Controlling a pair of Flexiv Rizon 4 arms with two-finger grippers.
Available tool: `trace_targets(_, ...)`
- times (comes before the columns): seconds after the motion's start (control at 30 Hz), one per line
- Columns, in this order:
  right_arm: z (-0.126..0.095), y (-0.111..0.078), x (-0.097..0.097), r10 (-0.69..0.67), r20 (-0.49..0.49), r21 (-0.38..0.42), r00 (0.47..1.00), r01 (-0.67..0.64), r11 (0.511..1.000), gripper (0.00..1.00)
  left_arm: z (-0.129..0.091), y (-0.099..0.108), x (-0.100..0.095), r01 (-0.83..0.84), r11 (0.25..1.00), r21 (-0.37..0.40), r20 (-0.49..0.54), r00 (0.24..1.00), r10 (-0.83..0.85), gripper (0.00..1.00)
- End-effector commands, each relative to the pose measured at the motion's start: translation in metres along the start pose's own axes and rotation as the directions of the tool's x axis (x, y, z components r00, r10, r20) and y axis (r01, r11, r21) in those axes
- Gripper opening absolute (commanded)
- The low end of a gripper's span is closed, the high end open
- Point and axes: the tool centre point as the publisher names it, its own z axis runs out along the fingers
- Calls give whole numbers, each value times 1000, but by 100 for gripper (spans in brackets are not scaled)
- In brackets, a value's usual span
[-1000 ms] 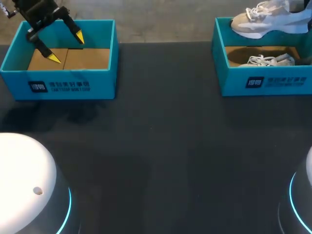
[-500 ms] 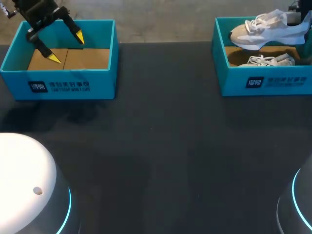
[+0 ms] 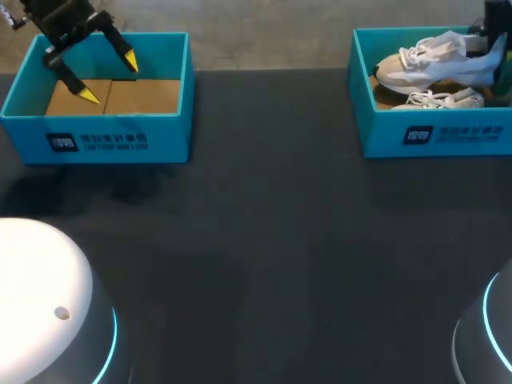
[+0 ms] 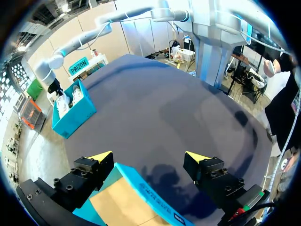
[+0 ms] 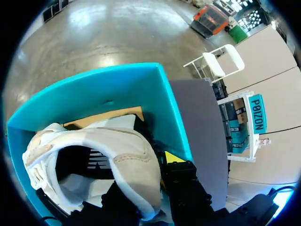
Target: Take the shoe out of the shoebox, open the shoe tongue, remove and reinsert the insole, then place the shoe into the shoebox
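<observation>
A white and beige shoe (image 3: 432,66) hangs low in the right teal shoebox (image 3: 424,136), just above a second shoe (image 3: 442,100) lying on the box floor. My right gripper (image 3: 490,36) is shut on its heel at the box's far right. In the right wrist view the heel collar of the shoe (image 5: 124,162) sits between the fingers, one yellow fingertip (image 5: 173,157) showing beside it, inside the shoebox (image 5: 94,89). My left gripper (image 3: 108,78) stands open over the left teal shoebox (image 3: 96,140), which holds no shoe. The left gripper (image 4: 149,157) shows both tips wide apart above that box's corner (image 4: 141,186).
The dark table (image 3: 264,240) stretches between the two boxes. In the left wrist view the right shoebox (image 4: 70,110) sits at the table's far end with my right arm (image 4: 51,80) over it.
My right gripper has lowered the shoe from above the box's back wall down into the right shoebox. The left arm has stayed still.
</observation>
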Motion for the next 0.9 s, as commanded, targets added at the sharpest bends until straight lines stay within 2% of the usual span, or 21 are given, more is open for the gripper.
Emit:
trace_targets(0.03,15,10,6,2,-5,12,1000,-2,1000,0,0,-1,1,0,1000,-3,0,1000,0,100)
trace_targets(0.53,46,15,19,-17,-22,49,1000,18,999,0,0,-1,1,0,1000,-3,0,1000,0,100)
trace_targets(0.9,56,15,20,-31,-36,64,999,33,997,0,0,-1,1,0,1000,-3,0,1000,0,100)
